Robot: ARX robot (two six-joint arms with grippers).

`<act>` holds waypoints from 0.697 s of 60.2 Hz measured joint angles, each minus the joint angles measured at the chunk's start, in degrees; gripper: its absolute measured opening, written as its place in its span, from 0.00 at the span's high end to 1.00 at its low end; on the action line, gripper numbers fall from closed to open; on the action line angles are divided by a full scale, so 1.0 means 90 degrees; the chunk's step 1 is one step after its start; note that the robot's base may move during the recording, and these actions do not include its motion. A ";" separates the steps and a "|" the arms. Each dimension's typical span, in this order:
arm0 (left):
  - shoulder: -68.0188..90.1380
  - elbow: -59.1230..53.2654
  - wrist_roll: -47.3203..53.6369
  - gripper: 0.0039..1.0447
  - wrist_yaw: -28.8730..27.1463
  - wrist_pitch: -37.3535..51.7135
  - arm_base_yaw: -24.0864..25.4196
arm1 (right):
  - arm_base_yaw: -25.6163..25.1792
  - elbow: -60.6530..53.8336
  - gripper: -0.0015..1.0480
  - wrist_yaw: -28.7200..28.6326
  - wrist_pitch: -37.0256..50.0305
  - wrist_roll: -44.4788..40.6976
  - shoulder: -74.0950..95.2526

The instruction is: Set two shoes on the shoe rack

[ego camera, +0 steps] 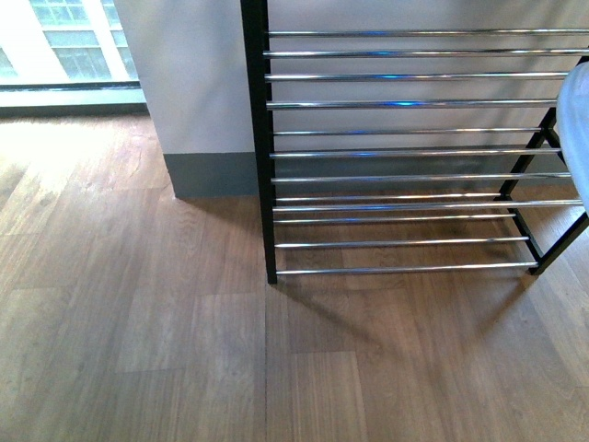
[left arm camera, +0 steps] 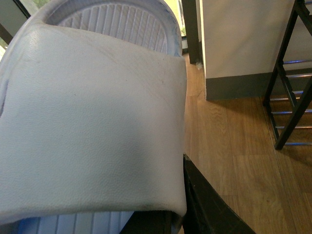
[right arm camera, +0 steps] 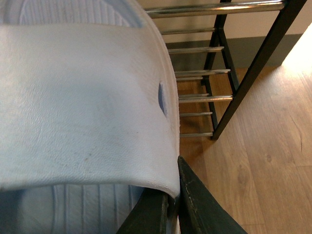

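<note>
Gripping left slide (left arm camera: pixel 92 126) and right slide (right arm camera: pixel 83 102), jaws visible only in wrist views; front view: shoe rack (ego camera: pixel 261 138).

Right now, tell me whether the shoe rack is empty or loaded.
Empty as far as shown: in the front view the shoe rack has only bare rods on every tier. A blue slipper hides its right end.

The left gripper (left arm camera: pixel 176 218) is pinched tight on the side edge of a pale blue slide (left arm camera: pixel 92 122). One dark finger (left arm camera: pixel 209 204) is on the outside and one is on the inside. The right gripper (right arm camera: pixel 173 209) grips a second slide (right arm camera: pixel 83 97) the same way.
</note>
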 joint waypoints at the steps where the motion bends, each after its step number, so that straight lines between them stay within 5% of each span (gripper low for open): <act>1: 0.0000 0.0000 0.0000 0.98 0.0007 0.0000 0.0000 | 0.0000 -0.0002 0.98 -0.0002 -0.0002 -0.0002 0.0000; 42: -0.0005 0.0000 0.0000 0.98 -0.0036 0.0000 0.0000 | 0.0036 -0.0005 0.98 -0.0027 0.0000 -0.0002 -0.0002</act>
